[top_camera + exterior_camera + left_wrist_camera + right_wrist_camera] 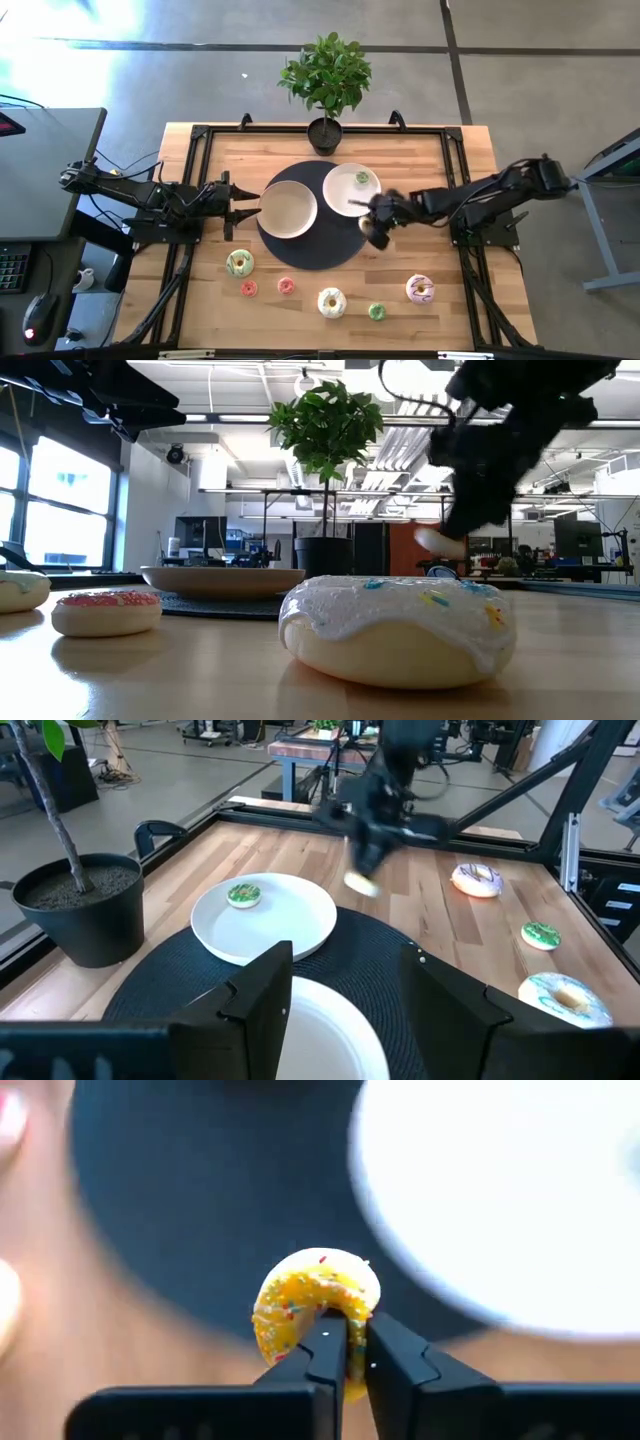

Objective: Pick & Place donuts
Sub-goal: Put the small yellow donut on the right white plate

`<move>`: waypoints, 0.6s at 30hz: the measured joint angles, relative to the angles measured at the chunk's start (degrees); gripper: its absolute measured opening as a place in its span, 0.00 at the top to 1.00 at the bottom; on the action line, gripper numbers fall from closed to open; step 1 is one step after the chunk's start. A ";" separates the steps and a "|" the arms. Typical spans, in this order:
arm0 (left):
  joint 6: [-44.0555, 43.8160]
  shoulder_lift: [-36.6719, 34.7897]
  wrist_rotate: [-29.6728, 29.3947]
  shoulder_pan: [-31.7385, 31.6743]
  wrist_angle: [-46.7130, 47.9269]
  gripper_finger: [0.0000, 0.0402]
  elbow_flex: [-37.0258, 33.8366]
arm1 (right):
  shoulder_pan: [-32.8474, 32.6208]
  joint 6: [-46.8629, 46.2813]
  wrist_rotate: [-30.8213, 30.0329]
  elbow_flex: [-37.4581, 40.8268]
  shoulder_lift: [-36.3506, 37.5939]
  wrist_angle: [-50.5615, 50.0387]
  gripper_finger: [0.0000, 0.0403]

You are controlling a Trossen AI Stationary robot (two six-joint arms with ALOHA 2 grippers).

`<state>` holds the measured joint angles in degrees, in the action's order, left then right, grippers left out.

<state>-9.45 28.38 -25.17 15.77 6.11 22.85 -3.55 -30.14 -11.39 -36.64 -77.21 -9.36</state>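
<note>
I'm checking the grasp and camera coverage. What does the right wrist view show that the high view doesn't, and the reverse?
Only the right wrist view: the right gripper pinching a yellow sprinkled donut by its rim. Only the high view: the left gripper open beside the nearer plate, six donuts along the table's front, the potted plant. Both: the dark round mat and a white plate.

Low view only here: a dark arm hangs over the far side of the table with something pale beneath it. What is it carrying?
Observer: The right gripper has its jaws shut on a tiny yellow sprinkled ring donut.
Operator: Where over the table?
Observer: At the edge of the round dark mat, beside the small round white plate, which holds one tiny green-iced donut.
Operator: And the other arm?
Observer: The left gripper sits with jaws open at the rim of the cream round plate.
</note>
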 joint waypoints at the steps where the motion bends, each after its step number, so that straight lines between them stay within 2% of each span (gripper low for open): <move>1: 0.00 0.00 0.00 0.00 0.00 0.55 0.00 | 0.71 1.63 -5.01 -0.02 0.56 1.70 0.92; 4: 0.10 0.00 0.00 0.00 0.00 0.55 0.00 | 3.87 6.97 -18.19 -0.07 0.77 4.85 0.94; 6: 0.11 -0.01 0.07 0.00 0.00 0.55 0.00 | 6.82 8.34 -21.05 -0.05 0.32 4.85 0.97; 8: 0.11 0.00 0.16 0.00 0.02 0.55 0.00 | 10.02 7.45 -18.79 -0.07 -0.09 4.09 0.98; 13: 0.11 0.00 0.35 0.00 0.09 0.55 0.00 | 15.06 7.04 -7.44 -0.04 -3.92 4.22 0.96; 18: 0.13 0.00 0.33 0.00 0.32 0.55 0.00 | 16.54 7.77 -5.70 -0.04 -6.85 4.51 0.93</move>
<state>-9.32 28.38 -24.84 15.77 6.43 22.85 12.99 -22.37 -17.09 -36.69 -84.06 -4.85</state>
